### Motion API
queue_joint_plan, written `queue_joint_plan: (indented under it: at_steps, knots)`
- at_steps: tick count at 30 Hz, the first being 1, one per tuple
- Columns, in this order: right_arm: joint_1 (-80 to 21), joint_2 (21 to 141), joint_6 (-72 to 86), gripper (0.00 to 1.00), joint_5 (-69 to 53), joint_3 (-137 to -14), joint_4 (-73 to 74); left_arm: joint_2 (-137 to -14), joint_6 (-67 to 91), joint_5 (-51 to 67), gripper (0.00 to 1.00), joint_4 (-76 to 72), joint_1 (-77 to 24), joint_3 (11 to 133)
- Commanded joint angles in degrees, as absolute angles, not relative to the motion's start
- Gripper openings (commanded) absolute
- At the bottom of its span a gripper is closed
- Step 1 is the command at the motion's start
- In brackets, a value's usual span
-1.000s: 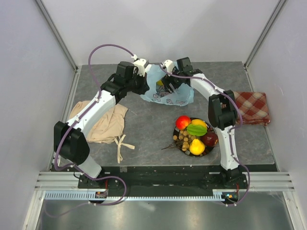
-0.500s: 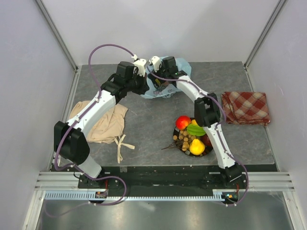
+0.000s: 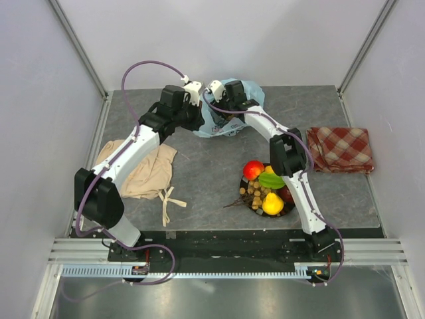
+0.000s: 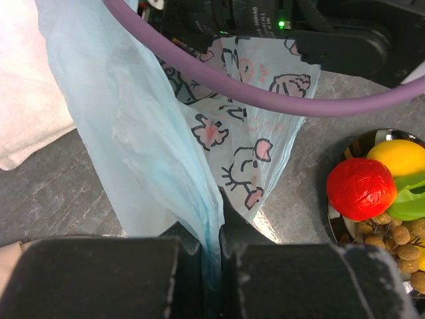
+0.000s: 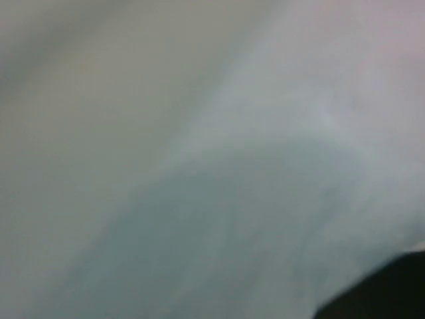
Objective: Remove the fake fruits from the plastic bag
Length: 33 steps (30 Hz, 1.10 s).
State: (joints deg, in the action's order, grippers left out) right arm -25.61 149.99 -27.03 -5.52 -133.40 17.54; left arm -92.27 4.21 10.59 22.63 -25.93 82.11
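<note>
The left arm goes from its base at the near left corner up and across to the far middle of the grey table [image 3: 199, 166], with the elbow bent and the wrist turned to the right. The right arm stretches from the near right corner far and to the left. Its forearm passes over the dish of fruit and its wrist dips into the bag.

The thin light-blue plastic bag with the pink-and-dark printed pattern [image 3: 251, 91] is at the far middle of the table, between the two wrists. It is crumpled and bunched around the right gripper [image 3: 228, 113]. In the left wrist view the plastic rises in a tall fold, with the printed side facing to the right.

The glossy plastic fruits lie on a dark round plate [image 3: 243, 186], nearer than the bag and to the right of it:
- a red apple [image 3: 252, 169]
- a yellow lemon [image 3: 276, 171]
- a green piece [image 3: 271, 179]
- a dark-red piece [image 3: 290, 193]
- a yellow pear [image 3: 272, 203]
- a tan-brown berry cluster [image 3: 254, 194]

Whether any fruit is inside the bag, I cannot see.

The left gripper [image 4: 214, 266] has its two fingers pressed together on the edge of the bag, and the plastic is pinched between them. The right gripper's fingers are down in the bag. Its camera shows mostly blurred pale plastic, but it stands more than half open.

A beige cloth [image 3: 143, 169] lies at the left and a red checked cloth [image 3: 345, 149] at the right.
</note>
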Motion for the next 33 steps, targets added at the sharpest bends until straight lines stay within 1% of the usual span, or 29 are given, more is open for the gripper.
queue_joint_plan:
  at_steps: [1,2,3,5,6,9,13,14,16,17,21,29,31,33]
  knots:
    - [-25.0,145.1,-28.4,0.60,-5.1,-126.0,25.9,-92.5,3.3,11.2,0.01,21.1,-25.8,82.1]
    - [-25.0,144.8,-28.4,0.56,-5.3,-125.4,25.8,-92.6,3.6,11.2,0.02,21.1,-25.8,82.3]
    - [-25.0,144.4,-28.1,0.50,-5.4,-125.0,25.8,-92.9,3.8,11.5,0.02,21.0,-25.8,82.4]
    - [-25.0,142.9,-27.2,0.44,-5.6,-124.8,25.8,-93.4,4.1,11.8,0.02,20.7,-25.8,83.0]
    - [-25.0,142.2,-26.7,0.39,-5.8,-124.2,25.8,-93.7,4.3,12.0,0.02,20.7,-25.8,83.1]
    - [-25.0,137.6,-25.1,0.33,-8.3,-121.6,25.8,-94.6,5.1,12.5,0.02,20.3,-25.8,84.0]
    - [-24.6,127.8,-23.0,0.33,-18.0,-115.7,26.0,-95.3,5.9,12.7,0.02,19.9,-25.8,85.2]
    - [-24.4,126.3,-22.5,0.33,-22.5,-114.6,26.5,-95.3,6.1,12.7,0.02,19.8,-25.8,85.3]
    - [-23.7,122.8,-20.6,0.33,-25.8,-112.0,27.5,-95.5,6.3,12.7,0.02,19.7,-25.8,85.8]
    - [-23.4,121.9,-20.0,0.33,-29.2,-111.4,28.4,-95.5,6.5,12.7,0.02,19.7,-25.8,85.9]
    - [-21.4,118.2,-16.3,0.32,-35.1,-108.0,28.7,-95.4,6.6,12.5,0.02,19.4,-25.9,85.6]
    - [-19.3,112.2,-13.2,0.31,-41.7,-107.1,29.4,-95.1,6.7,12.2,0.02,19.7,-25.8,85.9]
    - [-19.0,110.1,-14.7,0.31,-42.6,-108.2,32.9,-95.2,6.2,12.0,0.02,19.8,-25.8,86.0]
    - [-18.9,107.6,-19.8,0.31,-43.1,-109.9,37.2,-95.1,5.7,11.7,0.02,20.0,-25.8,86.0]
